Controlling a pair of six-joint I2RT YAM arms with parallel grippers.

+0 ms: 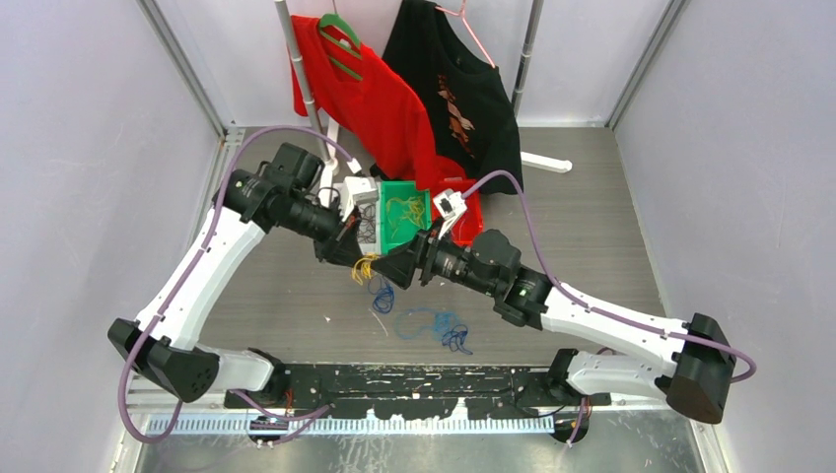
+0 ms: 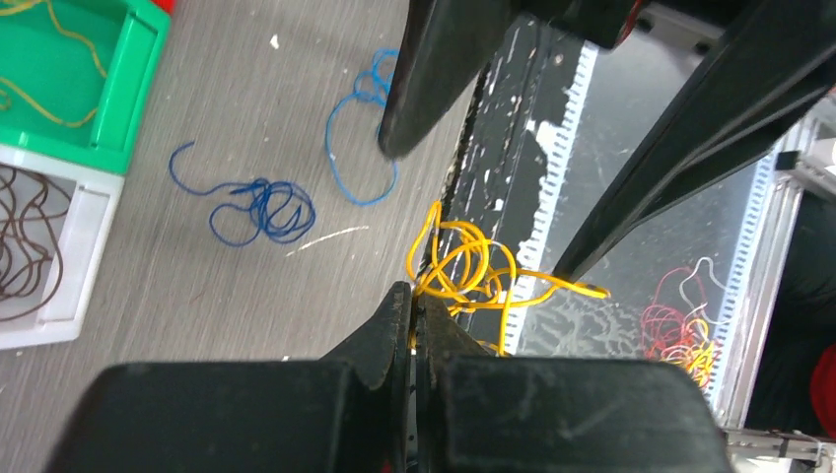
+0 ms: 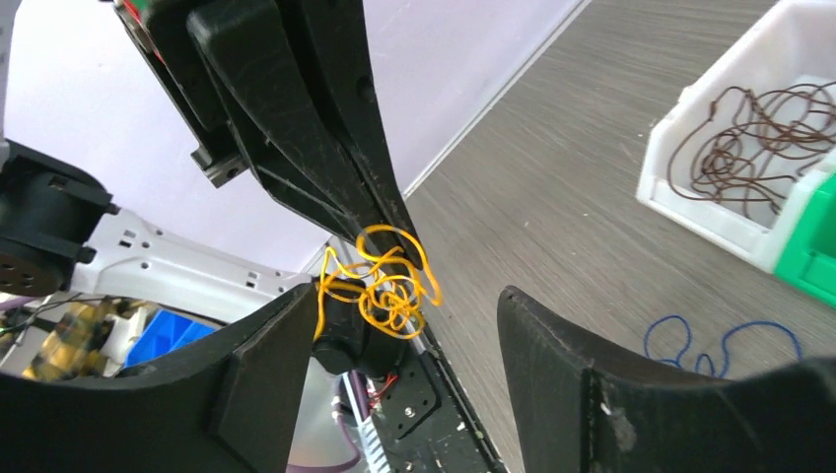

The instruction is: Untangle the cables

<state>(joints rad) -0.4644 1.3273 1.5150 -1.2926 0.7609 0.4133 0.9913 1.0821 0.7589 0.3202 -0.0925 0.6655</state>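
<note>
**Operator:** Report the left gripper (image 2: 412,296).

**Technician:** Its jaws are pressed fully together and pinch a strand of the yellow cable clump (image 2: 463,261). The clump hangs from the fingertips and appears clear of the table (image 1: 592,246).

**Operator:** Locate the clump against the green bin (image 2: 143,79).

**Technician:** In the top view it sits just off the bin's near side, toward the arm bases and close to the bin's left near corner. It is outside the bin.

**Operator:** Report the right gripper (image 3: 406,294).

**Technician:** Its jaws stand wide apart and hold nothing. It also lies off the green bin's near side and faces the left gripper. Its two fingers (image 3: 266,365) flank the clump, which sits nearer one finger than the other. Whether any strand touches a finger cannot be told.

**Operator:** List the remaining cables.

**Technician:** The blue cables (image 1: 446,328) lie loose on the table, farther from the green bin than the clump, toward the arm bases. One small loop lies just past the clump, and a larger tangle lies well beyond it. Yellow strands (image 1: 404,209) lie inside the green bin. The white bin (image 2: 89,227) touches the green bin's left side and contains brown strands (image 2: 30,236).
</note>
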